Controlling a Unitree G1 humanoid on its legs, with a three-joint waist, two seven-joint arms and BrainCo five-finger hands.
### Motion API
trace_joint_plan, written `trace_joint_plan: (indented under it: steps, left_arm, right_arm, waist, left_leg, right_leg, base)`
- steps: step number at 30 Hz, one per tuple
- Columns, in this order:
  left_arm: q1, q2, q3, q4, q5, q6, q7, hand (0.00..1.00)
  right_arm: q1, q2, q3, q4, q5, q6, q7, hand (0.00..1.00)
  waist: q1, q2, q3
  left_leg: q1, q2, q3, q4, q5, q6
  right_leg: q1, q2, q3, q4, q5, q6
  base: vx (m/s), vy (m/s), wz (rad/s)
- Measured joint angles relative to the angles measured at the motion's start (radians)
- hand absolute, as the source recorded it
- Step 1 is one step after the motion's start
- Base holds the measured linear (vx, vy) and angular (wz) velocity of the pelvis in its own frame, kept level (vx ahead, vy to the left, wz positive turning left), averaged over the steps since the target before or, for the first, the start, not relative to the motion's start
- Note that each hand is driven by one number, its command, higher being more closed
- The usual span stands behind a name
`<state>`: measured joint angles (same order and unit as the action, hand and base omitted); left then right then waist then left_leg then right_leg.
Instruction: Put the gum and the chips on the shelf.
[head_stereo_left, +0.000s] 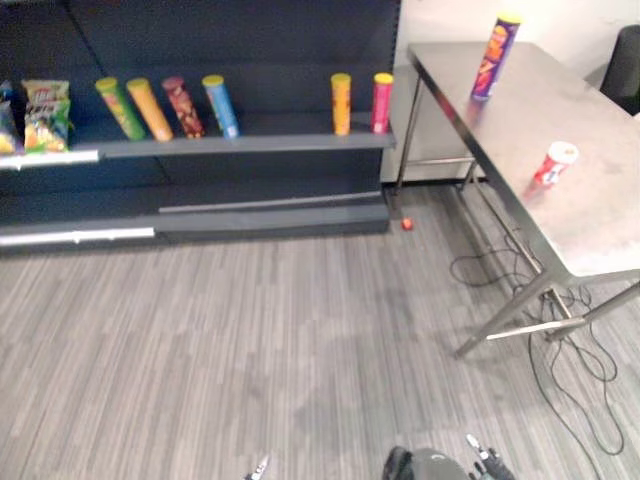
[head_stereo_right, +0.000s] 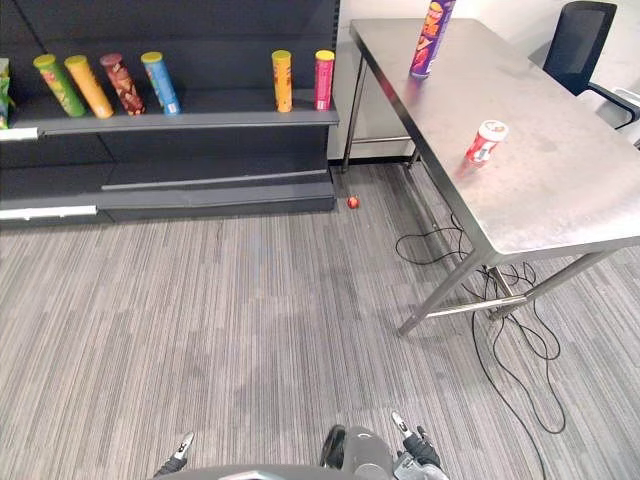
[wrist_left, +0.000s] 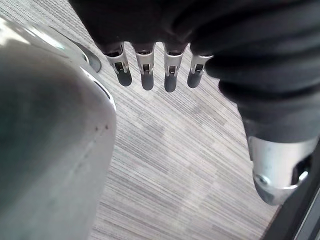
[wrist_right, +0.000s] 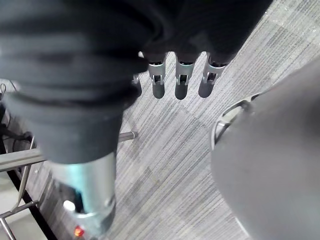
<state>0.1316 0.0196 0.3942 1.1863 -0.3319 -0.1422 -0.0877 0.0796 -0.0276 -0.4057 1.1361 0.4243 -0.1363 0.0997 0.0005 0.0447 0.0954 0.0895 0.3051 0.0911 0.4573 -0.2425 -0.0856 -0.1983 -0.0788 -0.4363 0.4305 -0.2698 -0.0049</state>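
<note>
At the far left, snack bags (head_stereo_left: 45, 115) sit on the dark shelf (head_stereo_left: 280, 143). Beside them are a leaning row of four tubes (head_stereo_left: 182, 106), then a gap, then a yellow tube (head_stereo_left: 341, 103) and a pink tube (head_stereo_left: 382, 102) standing upright. The left hand (wrist_left: 146, 75) hangs over the carpet with straight fingers and holds nothing. The right hand (wrist_right: 181, 80) hangs the same way, slack and empty, well short of the bench (head_stereo_left: 600, 210). On the bench, the purple chips (head_stereo_left: 494, 56) stand at the far end, and the red-and-white gum (head_stereo_left: 553, 164) sits nearer, well apart from them. By my reading nothing is done yet, because both items are still to be fetched and shelved. The gap on the shelf looks like room for them.
</note>
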Motion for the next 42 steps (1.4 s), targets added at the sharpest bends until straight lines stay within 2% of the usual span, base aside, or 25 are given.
trace_joint_plan:
  steps: [1, 2, 3, 5, 8, 9, 11, 12, 13, 14, 15, 16, 17, 19, 22, 24, 27, 29, 31, 33, 34, 36, 37, 39, 42]
  left_arm:
    - [-0.003, 0.001, -0.001, -0.003, -0.001, 0.000, 0.000, 0.00]
    - [-0.007, 0.000, -0.001, -0.005, -0.004, 0.000, -0.001, 0.00]
    - [-0.007, -0.001, -0.002, -0.005, -0.011, 0.000, 0.000, 0.00]
    - [-0.009, 0.005, 0.004, -0.014, -0.023, 0.000, -0.002, 0.00]
    - [-0.008, 0.006, 0.002, -0.041, -0.056, -0.002, -0.006, 0.00]
    - [-0.014, 0.007, -0.002, -0.052, -0.061, -0.008, -0.006, 0.00]
    - [-0.011, 0.009, -0.017, -0.063, -0.072, -0.016, -0.007, 0.00]
    - [-0.008, 0.010, -0.025, -0.069, -0.080, -0.021, -0.005, 0.00]
    - [0.003, 0.004, -0.034, -0.071, -0.082, -0.023, -0.004, 0.00]
    - [0.002, 0.019, -0.029, -0.071, -0.086, -0.023, -0.004, 0.00]
    - [-0.009, 0.032, -0.031, -0.078, -0.086, -0.027, 0.001, 0.00]
    - [-0.015, 0.038, -0.029, -0.082, -0.087, -0.031, 0.001, 0.00]
    - [-0.016, 0.039, -0.025, -0.080, -0.088, -0.030, 0.001, 0.00]
    - [-0.020, 0.039, -0.007, -0.065, -0.088, -0.022, 0.002, 0.00]
    - [-0.021, 0.052, -0.030, -0.038, -0.085, -0.022, 0.002, 0.00]
    - [-0.021, 0.066, -0.076, -0.029, -0.076, -0.020, 0.002, 0.00]
    - [-0.021, 0.075, -0.099, -0.010, -0.075, -0.021, 0.006, 0.00]
    - [-0.009, 0.083, -0.145, 0.007, -0.065, -0.020, 0.009, 0.00]
    - [-0.002, 0.088, -0.152, 0.007, -0.042, -0.020, 0.012, 0.00]
    - [-0.002, 0.084, -0.151, 0.007, -0.036, -0.020, 0.014, 0.00]
    - [0.000, 0.081, -0.146, 0.007, -0.036, -0.020, 0.014, 0.00]
    - [0.002, 0.068, -0.092, 0.005, -0.035, -0.021, 0.012, 0.00]
    - [0.002, 0.062, -0.084, 0.008, -0.035, -0.021, 0.012, 0.00]
    - [-0.003, 0.035, -0.082, 0.012, -0.004, -0.018, 0.007, 0.00]
    - [-0.018, 0.016, -0.073, 0.007, 0.002, -0.018, 0.004, 0.00]
  right_arm:
    - [0.003, -0.004, 0.000, 0.001, 0.000, 0.000, 0.001, 0.00]
    - [0.004, -0.006, -0.006, 0.015, 0.001, 0.001, 0.005, 0.00]
    - [0.004, -0.006, -0.013, 0.020, 0.002, 0.001, 0.006, 0.00]
    - [0.005, -0.003, -0.021, 0.019, 0.004, 0.001, 0.006, 0.00]
    - [0.001, 0.004, -0.017, 0.020, 0.008, 0.002, 0.006, 0.00]
    - [-0.001, 0.006, -0.017, 0.021, 0.009, 0.002, 0.006, 0.00]
    - [-0.013, 0.013, -0.016, 0.018, 0.008, 0.001, 0.006, 0.00]
    - [-0.012, 0.017, -0.016, 0.017, 0.007, 0.001, 0.006, 0.00]
    - [0.001, 0.007, -0.007, 0.010, 0.007, 0.000, 0.006, 0.00]
    - [0.000, 0.014, 0.007, 0.013, 0.006, 0.001, 0.001, 0.00]
    - [0.003, 0.032, 0.051, 0.009, -0.004, 0.000, 0.001, 0.00]
    - [-0.003, 0.038, 0.065, 0.009, -0.025, 0.000, 0.000, 0.00]
    - [-0.005, 0.042, 0.064, 0.011, -0.031, 0.001, 0.000, 0.00]
    - [-0.008, 0.056, 0.058, 0.018, -0.032, 0.000, -0.001, 0.00]
    - [-0.014, 0.066, 0.012, 0.022, -0.032, 0.001, 0.009, 0.00]
    - [-0.020, 0.066, -0.018, 0.026, -0.032, 0.002, 0.015, 0.00]
    - [-0.024, 0.041, -0.021, 0.029, -0.030, 0.001, 0.014, 0.00]
    - [-0.027, 0.024, -0.022, 0.055, -0.011, -0.001, 0.012, 0.00]
    - [-0.030, 0.022, -0.017, 0.052, 0.017, -0.009, 0.013, 0.00]
    - [-0.037, 0.016, 0.009, 0.036, 0.018, -0.011, 0.014, 0.00]
    - [-0.036, 0.014, 0.020, 0.032, 0.018, -0.012, 0.015, 0.00]
    - [-0.036, 0.019, 0.032, 0.019, 0.018, -0.013, 0.017, 0.00]
    - [-0.034, 0.022, 0.032, 0.020, 0.017, -0.012, 0.017, 0.00]
    - [-0.044, 0.002, 0.031, 0.017, 0.016, -0.015, 0.016, 0.00]
    - [-0.058, -0.012, 0.031, 0.013, 0.015, -0.014, 0.014, 0.00]
  waist:
    - [-0.003, 0.001, -0.001]
    - [0.002, 0.002, -0.001]
    - [0.007, -0.009, 0.004]
    - [0.005, -0.008, 0.010]
    - [0.016, -0.025, 0.018]
    - [0.033, -0.031, 0.021]
    - [0.041, -0.043, 0.029]
    - [0.041, -0.045, 0.030]
    - [0.043, -0.032, 0.027]
    - [0.044, -0.039, 0.024]
    - [0.035, -0.075, 0.017]
    - [0.039, -0.096, 0.015]
    - [0.046, -0.100, 0.013]
    - [0.057, -0.113, 0.007]
    - [0.057, -0.119, -0.019]
    - [0.054, -0.117, -0.031]
    - [0.054, -0.098, -0.026]
    - [0.026, -0.079, -0.002]
    - [0.025, -0.083, 0.002]
    - [0.017, -0.079, 0.003]
    - [0.016, -0.078, 0.004]
    - [0.021, -0.089, 0.008]
    - [0.023, -0.092, 0.012]
    - [0.023, -0.047, 0.014]
    - [0.025, -0.025, 0.038]
  left_leg:
    - [-0.032, 0.003, -0.017, 0.078, 0.032, -0.005]
    - [-0.088, 0.004, -0.038, 0.221, 0.126, -0.020]
    - [-0.115, 0.010, -0.043, 0.297, 0.150, -0.027]
    - [-0.199, 0.014, -0.013, 0.502, 0.097, -0.016]
    - [-0.313, -0.011, 0.066, 0.558, -0.010, 0.008]
    - [-0.384, -0.017, 0.104, 0.494, -0.051, 0.007]
    - [-0.435, -0.038, 0.130, 0.278, -0.054, 0.010]
    - [-0.438, -0.050, 0.134, 0.124, -0.006, 0.018]
    - [-0.432, -0.057, 0.118, -0.033, 0.167, 0.016]
    - [-0.425, -0.079, 0.135, -0.029, 0.141, 0.019]
    - [-0.419, -0.107, 0.152, -0.064, 0.136, 0.026]
    - [-0.416, -0.112, 0.165, -0.073, 0.121, 0.033]
    - [-0.412, -0.115, 0.176, -0.068, 0.113, 0.030]
    - [-0.363, -0.123, 0.217, -0.056, 0.086, 0.061]
    - [-0.312, -0.158, 0.242, -0.083, 0.082, 0.069]
    - [-0.309, -0.173, 0.228, -0.086, 0.082, 0.069]
    - [-0.230, -0.186, 0.229, -0.171, 0.074, 0.072]
    - [-0.112, -0.198, 0.230, -0.245, 0.058, 0.080]
    - [-0.057, -0.198, 0.255, -0.274, 0.048, 0.087]
    - [0.001, -0.190, 0.265, -0.308, 0.044, 0.076]
    - [0.011, -0.185, 0.268, -0.316, 0.042, 0.071]
    - [0.050, -0.181, 0.282, -0.330, 0.023, 0.041]
    - [0.061, -0.178, 0.281, -0.343, 0.022, 0.034]
    - [0.074, -0.145, 0.291, -0.400, 0.045, -0.005]
    - [0.092, -0.131, 0.321, -0.441, 0.071, -0.040]
  right_leg:
    - [0.019, 0.002, -0.002, -0.010, 0.002, 0.000]
    - [0.061, 0.005, 0.000, -0.035, -0.001, -0.005]
    - [0.086, 0.006, 0.001, -0.055, -0.001, -0.006]
    - [0.186, 0.005, 0.019, -0.122, -0.001, -0.005]
    - [0.293, -0.018, 0.054, -0.202, 0.002, 0.002]
    - [0.323, -0.040, 0.066, -0.222, 0.008, 0.013]
    - [0.357, -0.084, 0.073, -0.235, 0.003, 0.041]
    - [0.372, -0.099, 0.084, -0.253, -0.005, 0.080]
    - [0.396, -0.101, 0.102, -0.275, -0.017, 0.127]
    - [0.404, -0.125, 0.121, -0.282, -0.015, 0.138]
    - [0.392, -0.129, 0.156, -0.296, 0.001, 0.121]
    - [0.372, -0.107, 0.187, -0.298, 0.055, 0.091]
    - [0.367, -0.108, 0.181, -0.304, 0.075, 0.079]
    - [0.395, -0.128, 0.241, -0.325, 0.156, 0.099]
    - [0.393, -0.164, 0.281, -0.320, 0.227, 0.100]
    - [0.356, -0.175, 0.304, -0.268, 0.243, 0.094]
    - [0.199, -0.194, 0.362, 0.038, 0.289, 0.107]
    - [0.122, -0.221, 0.373, 0.280, 0.409, 0.117]
    - [0.053, -0.223, 0.358, 0.427, 0.308, 0.085]
    - [-0.028, -0.198, 0.240, 0.460, 0.156, 0.054]
    - [-0.040, -0.190, 0.200, 0.415, 0.143, 0.047]
    - [-0.035, -0.163, 0.096, 0.085, 0.196, 0.053]
    - [-0.011, -0.150, 0.076, 0.039, 0.187, 0.048]
    - [0.040, -0.070, 0.038, -0.117, 0.181, 0.039]
    - [0.043, -0.037, -0.012, -0.150, 0.174, 0.027]
  base:
    - [0.39, -0.053, -0.05]
    - [0.27, -0.027, -0.11]
    - [0.34, -0.036, -0.13]
    - [0.34, -0.007, -0.04]
    - [0.31, 0.129, -0.13]
    - [0.28, 0.226, -0.35]
    - [0.29, 0.301, -0.39]
    - [0.30, 0.376, -0.47]
    - [0.34, 0.389, -0.38]
    - [0.35, 0.350, -0.17]
    - [0.43, 0.309, -0.07]
    - [0.34, 0.193, -0.12]
    - [0.38, 0.245, -0.37]
    - [0.27, 0.190, -0.40]
    - [0.28, 0.168, -0.27]
    - [0.16, 0.096, -0.24]
    - [0.13, 0.071, -0.27]
    - [0.16, 0.054, -0.02]
    - [0.13, -0.021, -0.21]
    - [0.11, -0.080, -0.11]
    - [0.11, -0.113, -0.07]
    - [0.13, -0.159, -0.20]
    - [0.21, -0.188, -0.36]
    - [0.28, -0.207, -0.35]
    - [0.15, -0.113, -0.31]
